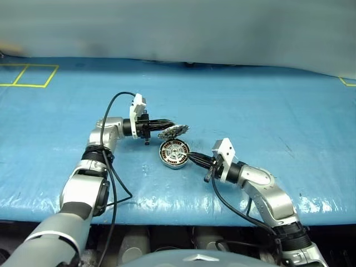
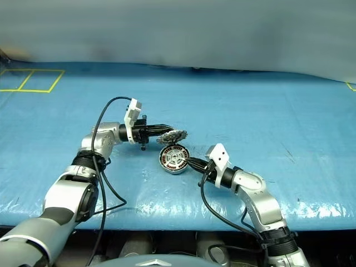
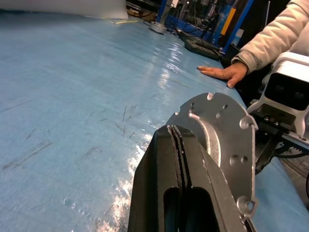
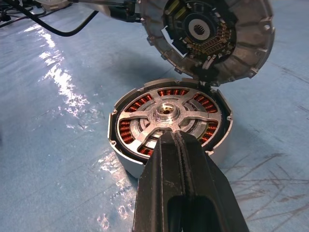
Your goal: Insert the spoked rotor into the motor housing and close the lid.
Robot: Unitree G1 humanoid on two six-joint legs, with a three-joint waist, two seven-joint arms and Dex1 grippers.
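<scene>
The left gripper [image 1: 162, 127] has its two black fingers pinched flat on the lid [image 1: 173, 132], a round grey metal disc with a toothed edge, held tilted in the air just above and behind the motor housing [image 1: 174, 154]. The lid's plain grey face with small screw holes turns toward the left wrist; its other face, with a dark centre and fine contacts, looks down toward the housing. The right gripper [image 1: 193, 158] has its fingers pressed together, tips resting at the housing's near rim. The housing is a short round metal ring lined with copper-orange windings. The shiny silver spoked rotor [image 4: 166, 115] sits inside it. It stands on the glossy, scratched blue counter [image 1: 267, 105]. A person's hand [image 3: 223, 74] lies flat on the counter's edge.
</scene>
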